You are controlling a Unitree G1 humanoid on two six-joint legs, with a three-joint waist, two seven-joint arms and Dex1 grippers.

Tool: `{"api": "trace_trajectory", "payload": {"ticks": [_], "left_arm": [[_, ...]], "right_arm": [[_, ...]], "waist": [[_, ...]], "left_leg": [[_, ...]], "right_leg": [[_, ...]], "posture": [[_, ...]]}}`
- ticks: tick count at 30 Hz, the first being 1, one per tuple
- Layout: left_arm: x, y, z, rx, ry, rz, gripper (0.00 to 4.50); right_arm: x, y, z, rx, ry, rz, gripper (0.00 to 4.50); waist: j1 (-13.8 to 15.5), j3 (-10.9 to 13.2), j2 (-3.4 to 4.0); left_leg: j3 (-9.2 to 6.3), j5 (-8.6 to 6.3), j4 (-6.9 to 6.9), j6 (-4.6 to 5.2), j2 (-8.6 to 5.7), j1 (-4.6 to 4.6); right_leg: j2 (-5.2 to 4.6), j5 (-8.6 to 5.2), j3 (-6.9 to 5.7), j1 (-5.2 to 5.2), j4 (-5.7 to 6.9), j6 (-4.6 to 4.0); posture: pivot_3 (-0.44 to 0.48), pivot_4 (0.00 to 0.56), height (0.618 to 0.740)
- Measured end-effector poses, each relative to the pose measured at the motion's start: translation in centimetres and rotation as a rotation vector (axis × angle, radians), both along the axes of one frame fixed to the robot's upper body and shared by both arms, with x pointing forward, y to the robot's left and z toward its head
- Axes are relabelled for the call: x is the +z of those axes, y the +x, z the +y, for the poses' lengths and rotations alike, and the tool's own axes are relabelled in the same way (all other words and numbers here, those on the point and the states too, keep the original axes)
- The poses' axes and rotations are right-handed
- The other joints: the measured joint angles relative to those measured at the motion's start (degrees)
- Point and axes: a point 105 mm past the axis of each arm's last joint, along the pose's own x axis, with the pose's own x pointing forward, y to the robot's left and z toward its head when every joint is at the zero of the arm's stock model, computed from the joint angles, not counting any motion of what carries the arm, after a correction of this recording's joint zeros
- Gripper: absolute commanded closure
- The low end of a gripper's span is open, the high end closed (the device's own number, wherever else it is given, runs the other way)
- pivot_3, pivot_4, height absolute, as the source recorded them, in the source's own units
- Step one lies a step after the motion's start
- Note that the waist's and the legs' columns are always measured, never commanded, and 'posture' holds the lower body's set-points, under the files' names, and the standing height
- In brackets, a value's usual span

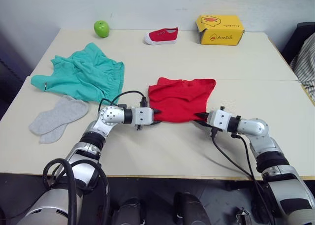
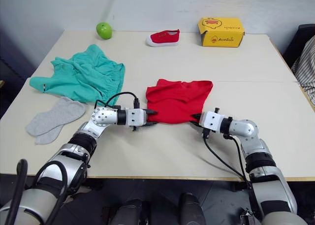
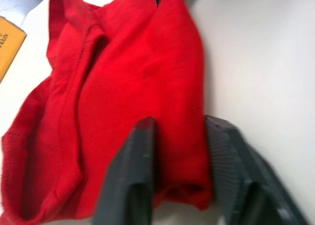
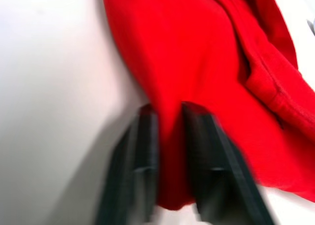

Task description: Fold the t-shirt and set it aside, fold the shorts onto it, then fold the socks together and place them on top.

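The red t-shirt lies bunched in the middle of the table, and its near edge faces me. My left gripper is at its near left corner, still closing on a fold of red cloth between its fingers. At the near right corner my right gripper pinches the cloth between its fingers. The teal shorts lie crumpled at the far left. In front of them, near the left edge, the grey socks lie flat side by side.
Along the far edge of the pale table stand a green apple, a small red shoe and a yellow box. Striped cloth shows beyond the right edge. Black cables trail from both wrists.
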Motion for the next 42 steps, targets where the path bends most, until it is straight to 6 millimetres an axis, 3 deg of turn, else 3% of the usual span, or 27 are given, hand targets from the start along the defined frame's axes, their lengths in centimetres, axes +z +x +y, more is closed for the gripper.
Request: {"api": "trace_trajectory", "payload": {"ticks": [2, 9, 14, 18, 23, 25, 30, 33, 36, 37, 39, 42], "left_arm": [[0.3, -0.2, 0.5, -0.018, 0.007, -0.005, 4.48], [-0.8, -4.9, 2.6, -0.156, -0.001, 0.049, 4.48], [-1.7, -8.6, 3.4, -0.177, -0.005, 0.088, 4.48], [-1.4, -9.8, 3.8, -0.130, -0.015, 0.086, 4.48], [-1.5, -11.6, 3.9, -0.100, -0.016, 0.111, 4.48], [-1.7, -11.9, 3.8, -0.081, -0.032, 0.138, 3.99], [-0.6, -11.7, 5.4, -0.019, -0.057, 0.154, 2.53], [1.0, -11.9, 5.2, -0.038, -0.148, 0.184, 2.52], [2.7, -11.7, 5.7, -0.030, -0.246, 0.226, 2.52], [3.3, -11.5, 5.9, -0.024, -0.274, 0.239, 2.71], [3.7, -11.3, 5.7, -0.039, -0.285, 0.249, 3.15], [3.5, -10.8, 4.7, -0.079, -0.269, 0.243, 4.09]], "right_arm": [[-0.1, -0.2, 0.1, 0.023, -0.007, -0.001, 4.50], [-0.5, -2.7, 0.7, 0.162, 0.028, 0.020, 4.50], [-1.1, -5.9, 0.5, 0.243, 0.029, 0.048, 4.50], [-2.0, -8.9, 0.2, 0.267, 0.032, 0.107, 4.50], [-2.4, -10.5, 0.2, 0.241, 0.036, 0.131, 4.50], [-2.6, -10.6, 0.2, 0.216, 0.056, 0.158, 4.50], [-2.5, -11.5, -1.4, 0.144, 0.099, 0.305, 2.98], [-1.1, -11.9, -0.9, 0.147, 0.177, 0.331, 1.93], [2.4, -11.5, -1.3, 0.119, 0.282, 0.351, 1.93], [3.6, -11.3, -1.5, 0.121, 0.289, 0.348, 2.11], [5.0, -10.9, -1.3, 0.143, 0.293, 0.330, 2.60], [4.3, -10.0, -0.1, 0.185, 0.285, 0.323, 3.64]], "waist": [[-0.1, 0.0, 0.01], [-0.4, 0.0, 0.04], [0.4, 0.0, 0.06], [1.2, 0.0, 0.06], [1.3, 0.0, 0.08], [1.3, 0.0, 0.08], [1.6, 0.0, 0.09], [1.5, 0.0, 0.12], [1.5, 0.0, 0.13], [1.5, 0.0, 0.13], [1.5, 0.0, 0.09], [1.5, 0.0, 0.05]], "left_leg": [[0.00, 0.00, -0.04, 0.00, 0.01, 0.01], [-0.02, -0.01, -0.25, -0.02, 0.07, 0.08], [-0.16, -0.04, -0.15, 0.03, 0.03, 0.05], [-0.17, -0.13, -0.10, 0.09, 0.02, 0.07], [-0.12, -0.24, -0.11, -0.03, 0.10, 0.16], [-0.10, -0.24, -0.11, -0.03, 0.11, 0.16], [-0.19, -0.26, -0.11, 0.02, 0.08, 0.15], [-0.17, -0.28, -0.11, 0.04, 0.07, 0.15], [-0.18, -0.28, -0.09, 0.04, 0.07, 0.17], [-0.18, -0.28, -0.08, 0.04, 0.08, 0.18], [-0.18, -0.29, -0.09, 0.02, 0.08, 0.23], [-0.12, -0.31, -0.09, 0.02, 0.05, 0.24]], "right_leg": [[0.00, 0.00, 0.02, -0.01, -0.01, 0.00], [0.02, -0.03, 0.06, -0.06, -0.06, -0.06], [-0.10, -0.04, 0.06, -0.01, -0.05, -0.07], [-0.13, -0.03, 0.07, 0.06, -0.13, -0.07], [-0.10, -0.06, 0.14, 0.03, -0.19, -0.14], [-0.08, -0.07, 0.14, 0.03, -0.21, -0.15], [-0.24, -0.08, 0.07, 0.10, -0.29, -0.18], [-0.50, -0.08, 0.06, 0.07, -0.28, -0.18], [-0.53, -0.08, 0.06, 0.09, -0.28, -0.18], [-0.51, -0.08, 0.05, 0.09, -0.29, -0.18], [-0.32, -0.08, 0.01, 0.15, -0.33, -0.18], [-0.06, -0.08, 0.04, 0.17, -0.35, -0.18]], "posture": [[0.000, 0.150, 0.740], [0.000, 0.150, 0.740], [0.000, 0.150, 0.740], [0.000, 0.150, 0.740], [0.000, 0.150, 0.740], [0.000, 0.150, 0.740], [0.000, 0.150, 0.740], [0.000, 0.150, 0.740], [0.000, 0.150, 0.740], [0.000, 0.150, 0.740], [0.000, 0.150, 0.740], [0.000, 0.150, 0.740]]}}
